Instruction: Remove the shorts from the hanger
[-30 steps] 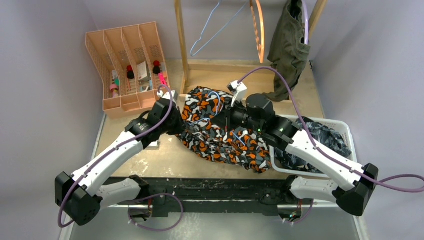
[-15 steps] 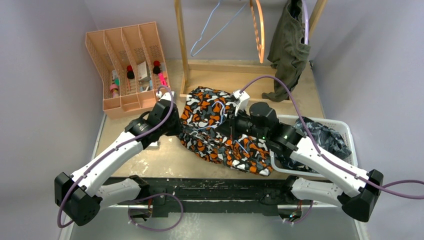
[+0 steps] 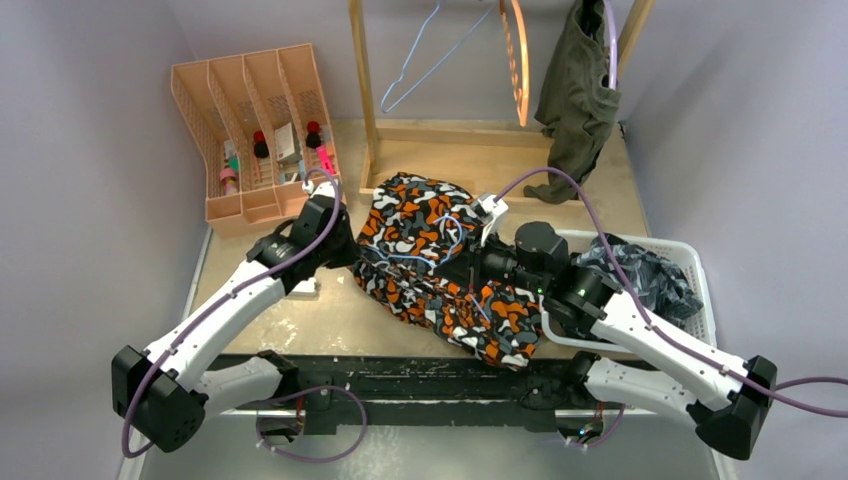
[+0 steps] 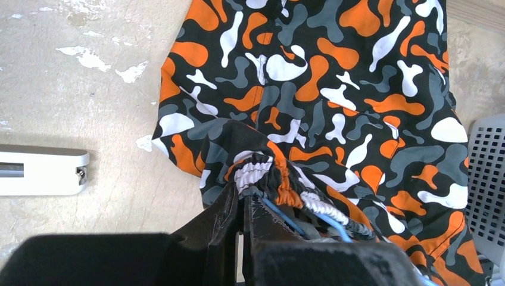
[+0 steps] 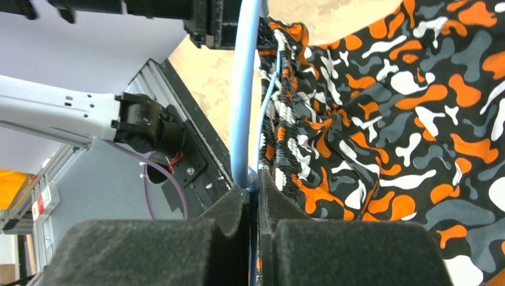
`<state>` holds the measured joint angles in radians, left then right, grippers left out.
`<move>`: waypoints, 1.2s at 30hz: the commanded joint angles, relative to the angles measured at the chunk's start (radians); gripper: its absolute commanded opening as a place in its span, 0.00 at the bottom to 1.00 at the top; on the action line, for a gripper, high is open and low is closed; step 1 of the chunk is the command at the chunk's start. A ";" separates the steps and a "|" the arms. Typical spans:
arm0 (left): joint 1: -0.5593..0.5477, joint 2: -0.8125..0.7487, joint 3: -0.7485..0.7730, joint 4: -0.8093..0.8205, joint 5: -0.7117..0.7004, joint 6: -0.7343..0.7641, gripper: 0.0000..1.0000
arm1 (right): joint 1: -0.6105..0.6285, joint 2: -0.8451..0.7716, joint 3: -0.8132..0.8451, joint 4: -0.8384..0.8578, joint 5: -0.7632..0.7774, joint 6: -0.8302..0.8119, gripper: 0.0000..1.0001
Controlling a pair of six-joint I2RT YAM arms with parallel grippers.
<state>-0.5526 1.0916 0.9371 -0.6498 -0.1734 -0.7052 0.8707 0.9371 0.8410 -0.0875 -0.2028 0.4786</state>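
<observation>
The orange-white-black camouflage shorts (image 3: 440, 262) lie on the table between both arms, still threaded on a blue wire hanger (image 3: 418, 254). My left gripper (image 3: 347, 246) is at their left edge, shut on the gathered waistband (image 4: 262, 173); its tip (image 4: 246, 195) pinches the fabric beside the blue hanger wire (image 4: 284, 216). My right gripper (image 3: 472, 270) is held above the shorts' middle and is shut on the blue hanger (image 5: 245, 89) at its bend (image 5: 256, 185). The camouflage shorts (image 5: 387, 119) spread out below it. Olive green shorts (image 3: 578, 95) hang on the wooden rack.
A white basket (image 3: 700, 300) at the right holds dark patterned shorts (image 3: 650, 275). The rack (image 3: 362, 90) at the back carries an empty blue hanger (image 3: 425, 55) and an orange one (image 3: 520, 60). A pink organizer (image 3: 255, 130) stands at the back left. A white block (image 4: 39, 171) lies by the left gripper.
My right gripper has drawn the blue hanger towards the near right, dragging the camouflage shorts' lower part with it. The left gripper has held its place on the waistband.
</observation>
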 commanded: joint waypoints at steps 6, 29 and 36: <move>0.062 0.025 -0.033 0.098 0.107 0.008 0.00 | 0.009 -0.026 0.002 0.050 -0.098 0.007 0.00; 0.066 0.054 -0.015 0.044 -0.002 0.009 0.11 | 0.009 -0.099 -0.005 0.036 0.010 0.027 0.00; 0.066 0.024 -0.013 0.050 0.057 0.022 0.12 | 0.009 -0.087 -0.008 0.022 0.037 0.036 0.00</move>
<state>-0.5037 1.1519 0.8791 -0.6235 -0.1089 -0.7116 0.8726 0.8513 0.8291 -0.0708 -0.1902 0.4969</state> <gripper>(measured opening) 0.109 0.024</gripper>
